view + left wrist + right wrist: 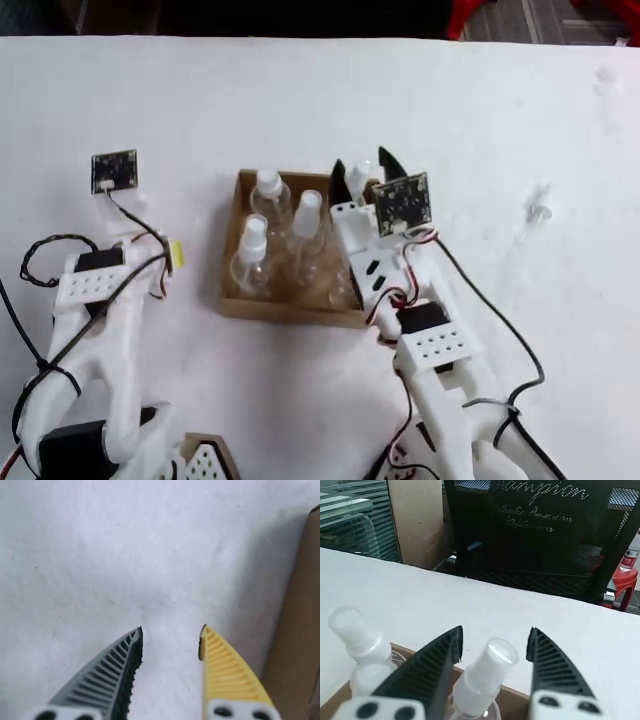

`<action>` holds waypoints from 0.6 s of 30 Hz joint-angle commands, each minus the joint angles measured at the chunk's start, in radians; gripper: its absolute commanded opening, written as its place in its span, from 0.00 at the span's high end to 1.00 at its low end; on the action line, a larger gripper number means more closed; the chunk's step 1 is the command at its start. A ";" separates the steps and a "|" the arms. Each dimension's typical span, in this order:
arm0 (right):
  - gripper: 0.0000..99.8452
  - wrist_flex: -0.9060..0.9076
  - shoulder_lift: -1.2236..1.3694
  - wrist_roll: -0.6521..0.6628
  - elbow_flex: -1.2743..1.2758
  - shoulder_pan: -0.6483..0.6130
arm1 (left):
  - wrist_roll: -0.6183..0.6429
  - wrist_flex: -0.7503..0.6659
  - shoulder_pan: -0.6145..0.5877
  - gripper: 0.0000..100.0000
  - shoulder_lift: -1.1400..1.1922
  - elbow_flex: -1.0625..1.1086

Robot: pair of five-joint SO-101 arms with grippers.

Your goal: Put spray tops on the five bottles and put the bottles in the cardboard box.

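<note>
White table (500, 120) spreads across most of the high view, and past its far edge in the right wrist view stands a black mesh chair (545, 535); the cardboard box (232, 290) sits at the middle of the table between the two arms, open side up; three bottles stand upright inside it, each with a white spray top on: the far bottle (268, 195) by the box's far left corner, the middle bottle (305, 215) just beside it, and the near bottle (250, 258) closer to the arms on the left side; a fourth bottle (490, 672) stands upright at the box's far right corner, capped as well, and the right gripper (495, 632) hangs right over it, its two black fingers spread wide with the spray top between them; a gap shows on either side of the cap, so the fingers grip nothing; the right arm lies over the box's right-hand side and hides what is under it; the left gripper (170, 640) is to the left of the box over bare table, pointing down, its grey finger (110, 680) and yellow finger (225, 675) parted with nothing between them; the box's brown outer wall shows just beside the yellow finger, apart from it
</note>
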 commanded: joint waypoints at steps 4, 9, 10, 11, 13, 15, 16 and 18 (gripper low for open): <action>0.82 0.004 -0.033 -0.008 -0.037 -0.041 | -0.014 -0.017 0.012 0.82 -0.010 -0.009; 0.82 0.004 -0.033 -0.008 -0.037 -0.036 | -0.014 -0.017 0.012 0.82 -0.010 -0.009; 0.82 0.004 -0.035 -0.008 -0.037 -0.036 | -0.014 -0.017 0.012 0.82 -0.010 -0.009; 0.82 0.004 -0.035 -0.008 -0.037 -0.036 | -0.014 -0.017 0.012 0.82 -0.010 -0.009; 0.82 0.002 -0.035 -0.008 -0.037 -0.036 | -0.014 -0.017 0.012 0.82 -0.010 -0.009; 0.82 0.002 -0.035 -0.008 -0.037 -0.035 | -0.014 -0.017 0.012 0.82 -0.010 -0.009; 0.83 0.002 -0.033 -0.008 -0.038 -0.035 | -0.014 -0.017 0.012 0.82 -0.010 -0.009; 0.89 0.002 -0.024 -0.008 -0.054 -0.022 | -0.014 -0.017 0.012 0.82 -0.010 -0.009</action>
